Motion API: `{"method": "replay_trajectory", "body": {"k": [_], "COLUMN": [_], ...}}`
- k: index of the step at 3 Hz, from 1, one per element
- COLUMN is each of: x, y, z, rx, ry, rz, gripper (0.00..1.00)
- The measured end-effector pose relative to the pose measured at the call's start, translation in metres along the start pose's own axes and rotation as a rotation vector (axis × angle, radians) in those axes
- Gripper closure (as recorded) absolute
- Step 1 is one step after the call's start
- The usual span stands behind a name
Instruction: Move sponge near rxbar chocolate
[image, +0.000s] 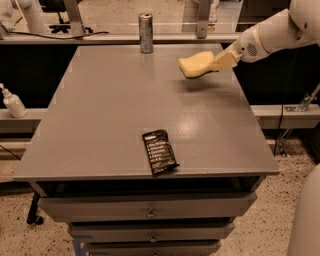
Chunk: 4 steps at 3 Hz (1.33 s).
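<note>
The pale yellow sponge hangs in the air above the far right part of the grey table, with its shadow on the surface below. My gripper comes in from the right on the white arm and is shut on the sponge's right end. The rxbar chocolate, a flat black wrapper with white text, lies near the table's front edge, well in front of and a little left of the sponge.
A silver can stands at the table's far edge, left of the sponge. A white pump bottle sits on a ledge to the left of the table. Drawers run below the front edge.
</note>
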<state>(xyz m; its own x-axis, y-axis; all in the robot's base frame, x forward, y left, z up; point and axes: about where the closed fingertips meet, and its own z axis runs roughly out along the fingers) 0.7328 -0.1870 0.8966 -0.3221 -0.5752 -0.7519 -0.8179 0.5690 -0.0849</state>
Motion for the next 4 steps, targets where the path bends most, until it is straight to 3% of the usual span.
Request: {"method": "replay_trajectory", "body": {"k": [1, 2, 3, 4], "x": [0.000, 0.019, 0.048, 0.079], "y": [0.051, 0.116, 0.168, 0.202], "z": [-0.025, -0.052, -0.067, -0.075], "rx": [-0.086, -0.179, -0.216, -0.218], "ry": [0.014, 0.059, 0.141, 0.236], "rz": [-0.045, -0.067, -0.095, -0.128], "gripper": [1.00, 1.00, 1.00, 1.00]}}
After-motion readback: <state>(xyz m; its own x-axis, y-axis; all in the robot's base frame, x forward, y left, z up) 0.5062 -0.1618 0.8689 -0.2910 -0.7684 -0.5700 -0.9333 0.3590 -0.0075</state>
